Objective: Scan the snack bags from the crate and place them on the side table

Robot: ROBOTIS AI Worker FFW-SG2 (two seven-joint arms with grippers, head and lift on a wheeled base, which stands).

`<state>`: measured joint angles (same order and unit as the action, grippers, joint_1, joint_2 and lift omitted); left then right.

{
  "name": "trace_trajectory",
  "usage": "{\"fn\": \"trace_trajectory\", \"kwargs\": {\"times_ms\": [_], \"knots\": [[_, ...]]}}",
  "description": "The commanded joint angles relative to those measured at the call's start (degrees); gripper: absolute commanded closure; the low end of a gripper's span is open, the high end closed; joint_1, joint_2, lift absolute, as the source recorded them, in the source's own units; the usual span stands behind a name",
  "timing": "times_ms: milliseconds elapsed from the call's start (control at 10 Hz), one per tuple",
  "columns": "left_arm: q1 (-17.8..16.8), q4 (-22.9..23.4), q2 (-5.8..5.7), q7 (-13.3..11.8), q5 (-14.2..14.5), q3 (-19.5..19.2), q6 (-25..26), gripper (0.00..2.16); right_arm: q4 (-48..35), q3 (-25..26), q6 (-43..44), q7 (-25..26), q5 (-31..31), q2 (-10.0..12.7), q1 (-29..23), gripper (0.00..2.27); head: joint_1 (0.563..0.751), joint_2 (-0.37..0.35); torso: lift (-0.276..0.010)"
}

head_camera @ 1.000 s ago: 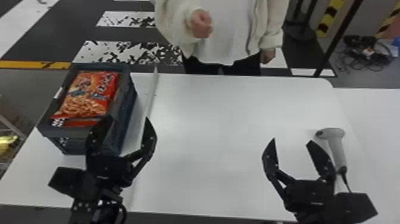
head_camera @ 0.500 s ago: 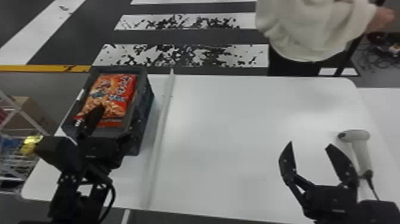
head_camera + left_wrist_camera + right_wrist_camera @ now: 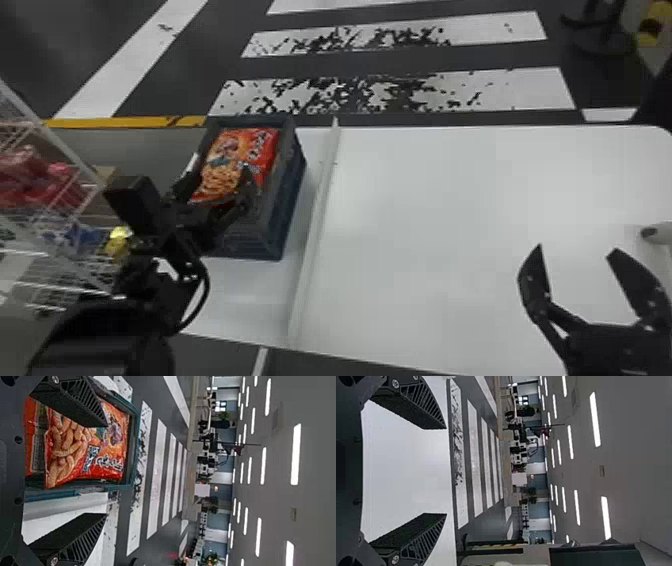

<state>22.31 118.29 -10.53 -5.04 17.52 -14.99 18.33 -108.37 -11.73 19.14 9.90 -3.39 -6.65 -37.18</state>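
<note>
Inspector: "State of the left gripper (image 3: 219,176)?"

Clerk: "At the crate (image 3: 291,205), its 2 fingers standing wide apart, grip empty. In the left wrist view 1 finger overlaps the snack bag (image 3: 262,145); whether it touches cannot be told."

Inspector: "And the bag itself?"

Clerk: "Face up inside the dark crate, on top of 1 more orange pack (image 3: 29,461). Its red-orange front carries a picture of curled snacks, pale lettering on red and a small dark block of characters. The lower pack shows a panel of small print, too fine to make out."

Inspector: "The right gripper (image 3: 576,250)?"

Clerk: "Above the right part of the white table (image 3: 450,200), well apart from the crate, 2 fingers spread wide, holding nothing."

Inspector: "Other items?"

Clerk: "1 pale rail (image 3: 316,220) runs along the table just right of the crate. 1 handheld scanner (image 3: 659,234) is partly in view at the right edge. Left of the table stands 1 wire rack (image 3: 75,150) bearing red, blue and yellow items."
</note>
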Motion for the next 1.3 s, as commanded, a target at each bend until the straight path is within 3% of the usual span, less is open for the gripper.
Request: {"fn": "trace_trajectory", "kwargs": {"times_ms": [0,200,500,700,800,1100,1200], "knots": [[-4.5,-2.2,-0.20,-0.3,0.1,-1.5,5.2,0.07,-0.1,0.0,-0.6,-0.1,0.5,0.0,0.0,0.10,0.695,0.240,-0.081],[-10.2,-6.2,-0.72,-1.1,-0.4,-2.2,8.4,0.07,0.0,0.0,-2.4,0.0,1.0,0.0,0.3,0.10,0.695,0.262,-0.081],[-18.5,-15.9,-4.50,-1.5,-0.9,-1.4,14.5,0.07,0.5,0.0,-5.2,-0.1,1.6,0.0,1.0,0.10,0.695,0.280,-0.081],[-23.0,-22.2,-5.82,-2.8,-2.2,0.1,14.5,0.07,0.6,-0.3,-6.6,0.0,2.2,-0.1,1.1,0.10,0.695,0.294,-0.081],[-24.9,-24.4,-6.96,-3.6,-2.7,1.0,17.0,0.08,0.8,-0.8,-7.5,0.0,2.4,-0.2,1.7,0.10,0.695,0.295,-0.081],[-29.7,-31.4,-7.32,-6.1,-3.5,2.4,21.2,0.08,1.1,-2.0,-8.7,-0.1,2.9,-0.6,2.5,0.10,0.695,0.308,-0.081],[-31.3,-34.0,-7.75,-9.1,-4.3,2.8,23.1,0.21,1.4,-2.1,-8.7,-0.1,2.9,-0.7,2.5,0.10,0.695,0.309,-0.081]]}}
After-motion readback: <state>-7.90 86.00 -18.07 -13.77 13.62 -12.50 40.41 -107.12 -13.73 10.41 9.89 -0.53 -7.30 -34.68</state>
